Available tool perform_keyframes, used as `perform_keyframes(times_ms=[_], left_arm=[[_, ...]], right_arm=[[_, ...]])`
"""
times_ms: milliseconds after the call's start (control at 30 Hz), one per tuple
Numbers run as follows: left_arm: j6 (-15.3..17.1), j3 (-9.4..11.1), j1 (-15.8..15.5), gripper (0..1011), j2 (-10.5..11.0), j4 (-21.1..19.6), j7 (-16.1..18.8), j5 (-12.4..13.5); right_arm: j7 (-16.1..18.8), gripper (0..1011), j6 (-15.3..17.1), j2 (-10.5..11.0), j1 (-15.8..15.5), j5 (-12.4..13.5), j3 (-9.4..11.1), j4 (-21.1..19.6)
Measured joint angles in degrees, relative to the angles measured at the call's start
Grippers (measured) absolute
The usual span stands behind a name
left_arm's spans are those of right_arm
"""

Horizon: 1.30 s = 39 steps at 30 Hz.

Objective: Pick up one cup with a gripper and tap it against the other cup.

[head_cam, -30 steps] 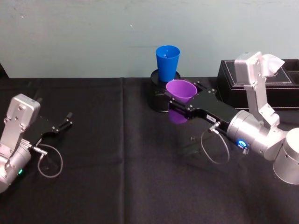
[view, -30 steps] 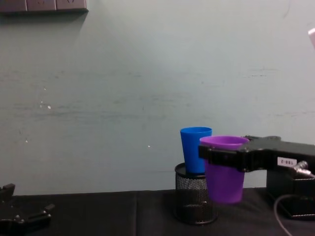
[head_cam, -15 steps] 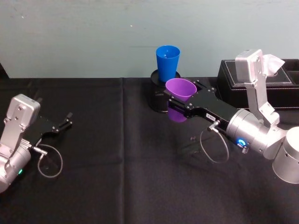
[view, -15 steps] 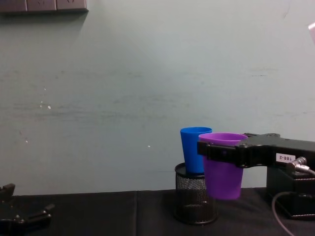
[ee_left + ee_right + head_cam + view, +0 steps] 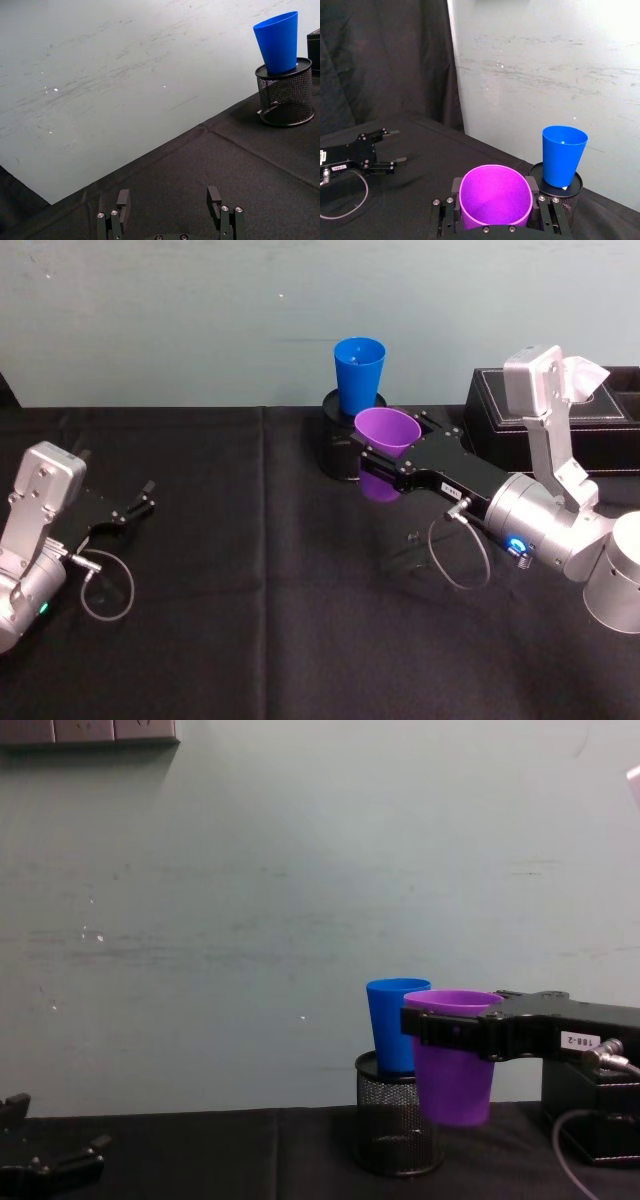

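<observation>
Your right gripper (image 5: 389, 444), clamped on the purple cup (image 5: 452, 1065), has lifted it slightly, just beside the mesh holder (image 5: 395, 1132). The blue cup (image 5: 359, 370) sits atop the holder, apparently untouched: pickup done, tap remaining. The left gripper (image 5: 170, 198) idles well away, jaws spread.

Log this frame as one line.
right end effector: shut on purple cup, held aloft | blue cup: upright on mesh holder, apart from purple cup | left end effector: open, parked left | tap: not yet
</observation>
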Motion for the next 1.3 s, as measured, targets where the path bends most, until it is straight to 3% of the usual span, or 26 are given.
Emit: perform_keyframes(times_ms=[1300], left_arm=[[0.0,0.0,0.0,1000,0.0,0.0,0.0,0.0]], right_arm=[[0.0,751,0.0,0.0,0.0,-0.1,0.0,0.0]])
